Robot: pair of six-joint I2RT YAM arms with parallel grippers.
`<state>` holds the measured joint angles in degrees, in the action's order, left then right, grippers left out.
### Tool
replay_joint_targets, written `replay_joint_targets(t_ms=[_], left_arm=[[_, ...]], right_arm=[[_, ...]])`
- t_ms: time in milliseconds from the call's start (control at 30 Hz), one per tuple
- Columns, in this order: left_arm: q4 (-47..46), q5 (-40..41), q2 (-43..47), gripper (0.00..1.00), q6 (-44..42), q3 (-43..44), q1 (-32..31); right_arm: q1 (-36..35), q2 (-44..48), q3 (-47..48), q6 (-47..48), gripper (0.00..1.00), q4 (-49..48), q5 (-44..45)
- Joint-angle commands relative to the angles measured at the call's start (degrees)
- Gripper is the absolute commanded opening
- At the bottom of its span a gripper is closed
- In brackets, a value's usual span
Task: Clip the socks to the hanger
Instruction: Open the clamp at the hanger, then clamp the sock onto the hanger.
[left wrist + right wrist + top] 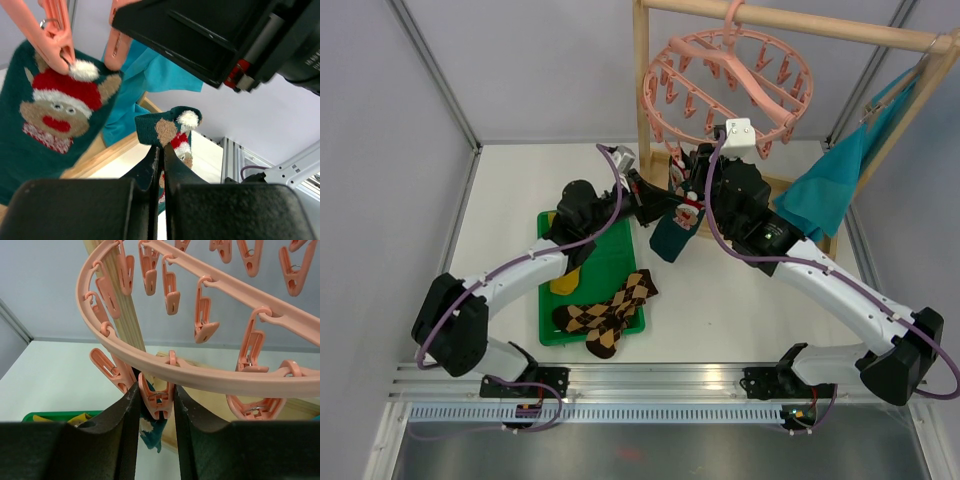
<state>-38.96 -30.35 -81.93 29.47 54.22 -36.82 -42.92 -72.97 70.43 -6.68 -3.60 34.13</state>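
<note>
1. Tray [605, 262], green, sits on the left of the table [740, 300]. It holds a mustard sock [565, 280] and a brown argyle pair [610, 312].
2. The left gripper [161, 150] is closed on the edge of a teal sock [172, 127], lifted under the hanger [210, 380].
3. A second teal sock [50, 125] hangs beside it from a neighbouring clip [59, 40].
4. The right gripper [156, 390] pinches a pink clip [156, 400] on the hanger's ring between its fingers. Teal fabric shows just below, though whether the clip has bitten it is hard to tell.
5. The hanger hangs by its hook from a wooden rack [642, 70].
6. A turquoise cloth [830, 190] drapes at the right.
</note>
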Motion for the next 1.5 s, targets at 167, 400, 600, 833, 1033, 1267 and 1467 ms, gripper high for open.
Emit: replay_joint_targets(t_ms=[167, 400, 600, 833, 1033, 1267, 1467], left_arm=[[3.1, -0.9, -6.6, 0.02, -1.5, 10.3, -0.2], [3.4, -2.4, -11.0, 0.02, 0.1, 14.5, -0.2], [4.0, -2.9, -11.4, 0.02, 0.4, 16.8, -0.2], [4.0, -3.7, -9.7, 0.02, 1.0, 17.1, -0.2], [4.8, -3.4, -9.0, 0.02, 0.5, 17.0, -0.2], [3.6, -3.1, -6.5, 0.02, 0.5, 14.3, -0.2], [4.5, -2.5, -4.6, 0.02, -0.6, 13.6, -0.2]], right_arm=[[-0.2, 3.0, 4.6, -3.1, 0.0, 4.8, -4.1], [-0.2, 4.7, 5.9, -3.9, 0.0, 7.7, -6.8], [-0.2, 5.5, 5.3, -3.6, 0.0, 8.3, -7.1], [-0.2, 5.2, 6.2, -3.5, 0.0, 9.9, -8.2], [-0.2, 5.2, 6.4, -3.3, 0.0, 10.5, -8.9], [-0.1, 4.9, 6.6, -3.0, 0.0, 11.6, -8.5], [0.1, 4.9, 6.4, -3.7, 0.0, 11.6, -9.4]])
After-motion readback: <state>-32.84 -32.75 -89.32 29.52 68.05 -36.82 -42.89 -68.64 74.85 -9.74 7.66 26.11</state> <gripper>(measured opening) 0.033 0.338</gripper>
